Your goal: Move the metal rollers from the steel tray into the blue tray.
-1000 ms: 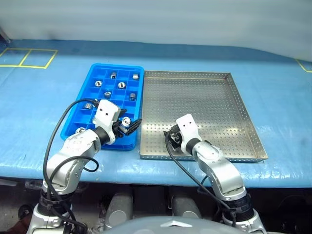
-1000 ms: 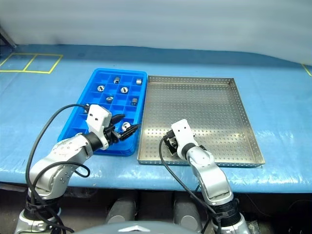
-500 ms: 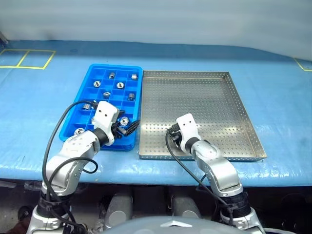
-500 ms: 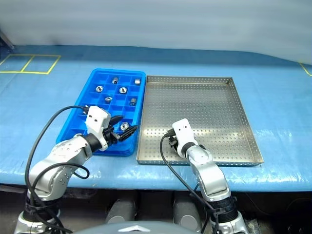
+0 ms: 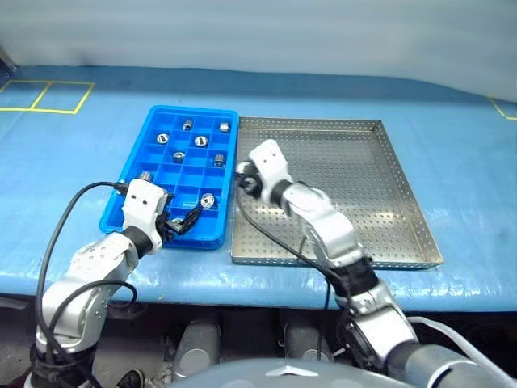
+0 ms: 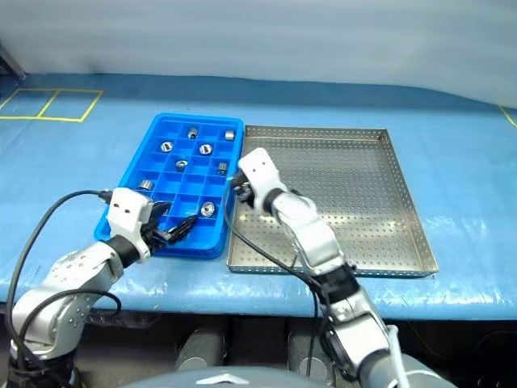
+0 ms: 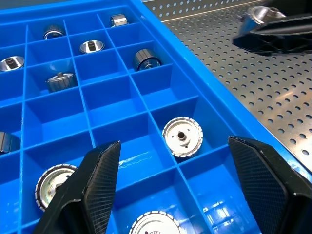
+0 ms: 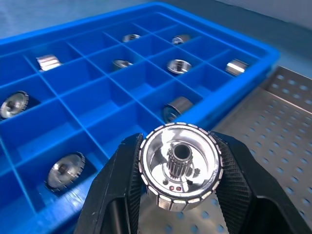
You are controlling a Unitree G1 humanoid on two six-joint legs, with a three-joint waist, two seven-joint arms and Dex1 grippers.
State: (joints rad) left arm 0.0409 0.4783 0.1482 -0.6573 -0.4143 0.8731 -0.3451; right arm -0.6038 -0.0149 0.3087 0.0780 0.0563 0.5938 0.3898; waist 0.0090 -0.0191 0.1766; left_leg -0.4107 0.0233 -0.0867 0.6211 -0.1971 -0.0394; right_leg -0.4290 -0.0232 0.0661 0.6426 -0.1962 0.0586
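The blue tray (image 5: pixel 192 109) holds several metal rollers, among them one (image 5: pixel 208 200) near its front right and one (image 7: pixel 182 137) in a compartment below my left gripper. My left gripper (image 5: pixel 184 220) hangs open over the tray's front edge, with nothing between its fingers (image 7: pixel 97 180). To the right lies the steel tray (image 5: pixel 347 178). My right gripper (image 5: pixel 242 179) hovers over the seam between the two trays, shut on a metal roller (image 8: pixel 179 165) whose toothed hollow centre faces the wrist camera. That same gripper (image 7: pixel 263 24) also appears in the left wrist view.
Both trays rest side by side on a blue table cover (image 5: pixel 452 137). Yellow tape lines (image 5: pixel 48 97) mark the far left corner. The table's front edge (image 5: pixel 242 283) runs just below the trays. Black cables (image 5: pixel 73 218) loop beside my arms.
My right gripper shut on a roller at the steel tray's front, then rose and swung left to the blue tray's edge. My left gripper drew back to the left, still open.
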